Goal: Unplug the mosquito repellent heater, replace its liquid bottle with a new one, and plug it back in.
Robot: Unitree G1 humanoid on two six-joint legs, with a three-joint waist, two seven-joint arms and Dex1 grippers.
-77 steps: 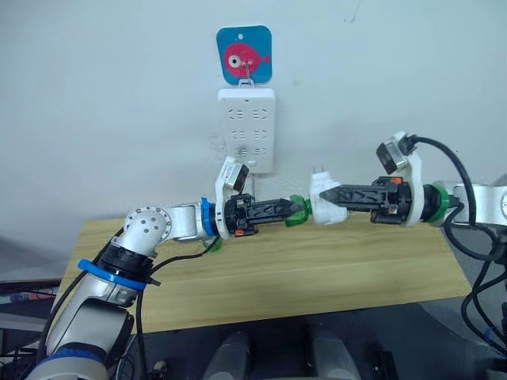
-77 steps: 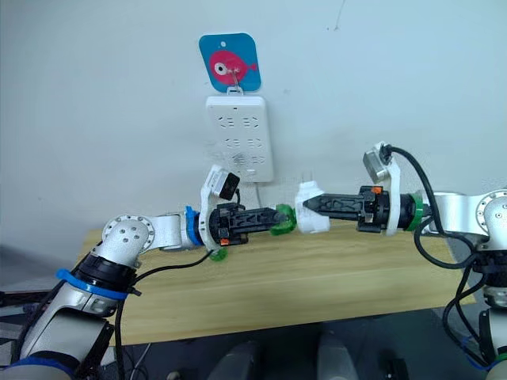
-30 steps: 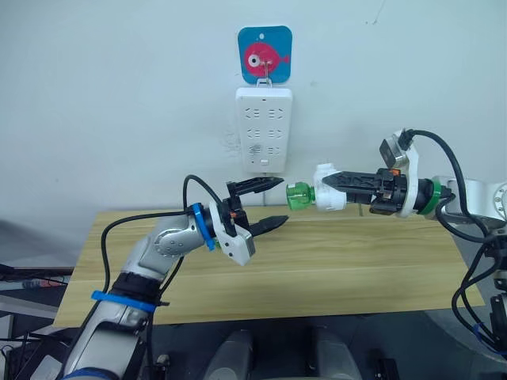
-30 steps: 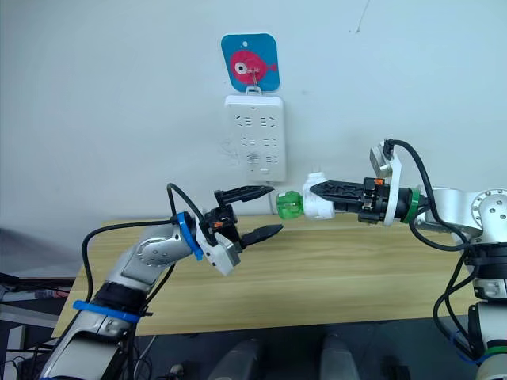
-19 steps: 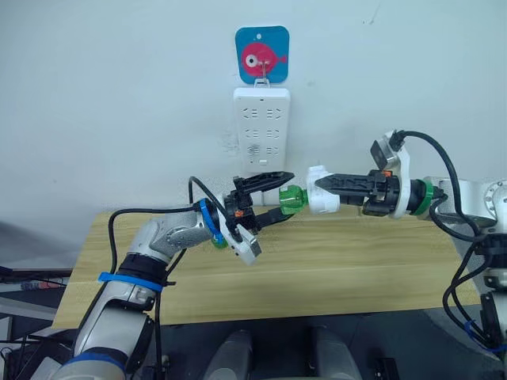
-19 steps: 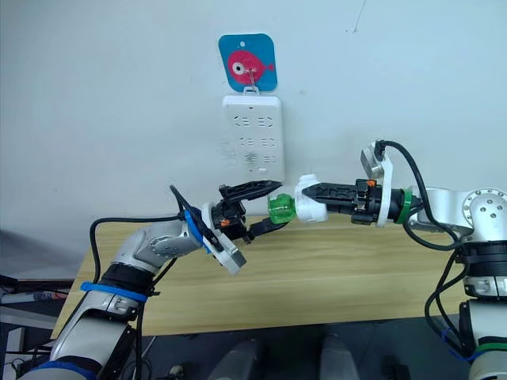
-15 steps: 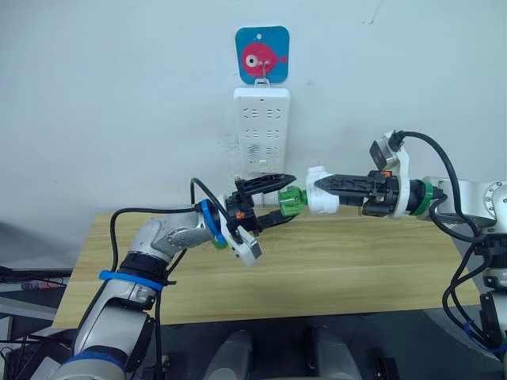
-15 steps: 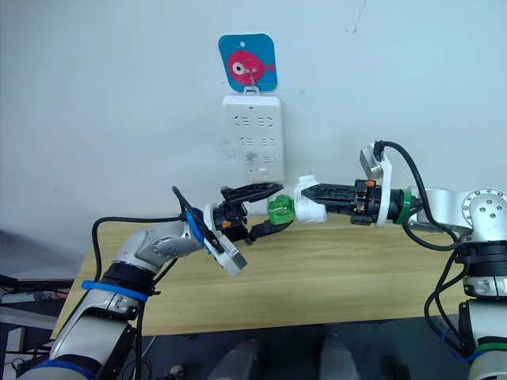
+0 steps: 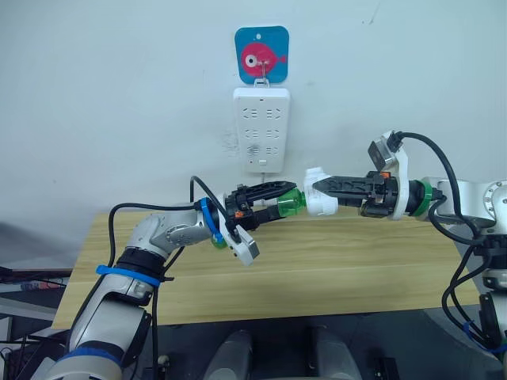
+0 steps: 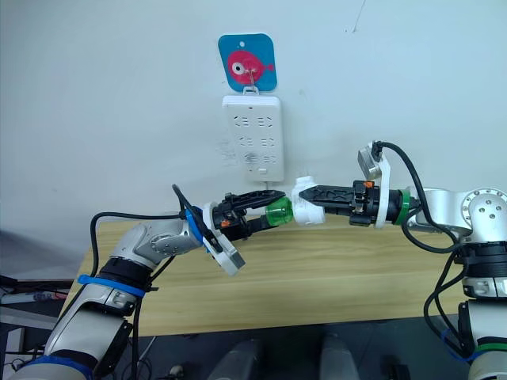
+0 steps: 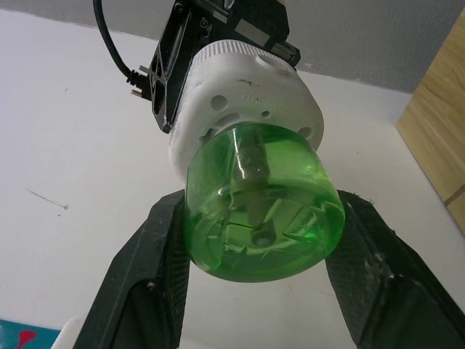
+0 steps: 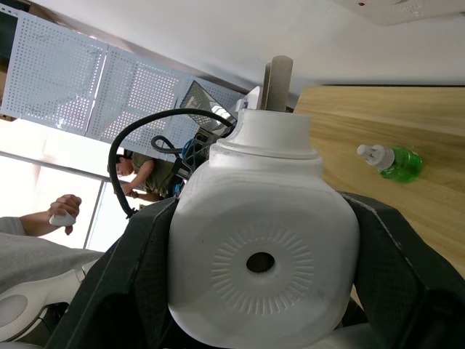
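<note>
The mosquito repellent heater (image 9: 318, 206), a small white rounded unit, hangs in the air in front of the wall with my right gripper (image 9: 326, 188) shut on it. Its plug prongs (image 12: 279, 78) point level toward the wall. A green liquid bottle (image 9: 291, 204) sticks out of the heater toward my left arm. My left gripper (image 9: 287, 199) is shut on that bottle, one black finger (image 11: 149, 291) on each side of it. A second green bottle (image 12: 389, 161) with a white cap stands on the wooden table (image 9: 356, 261), partly hidden behind my left wrist.
A tall white power strip (image 9: 261, 131) hangs on the wall under a blue plate with a pink fish (image 9: 262, 54), just above and behind the two grippers. A person (image 12: 138, 174) shows in the background off to the side, away from the table.
My left gripper has moved in from the left and its fingers have shut around the green bottle. The right gripper has brought the heater slightly left toward it.
</note>
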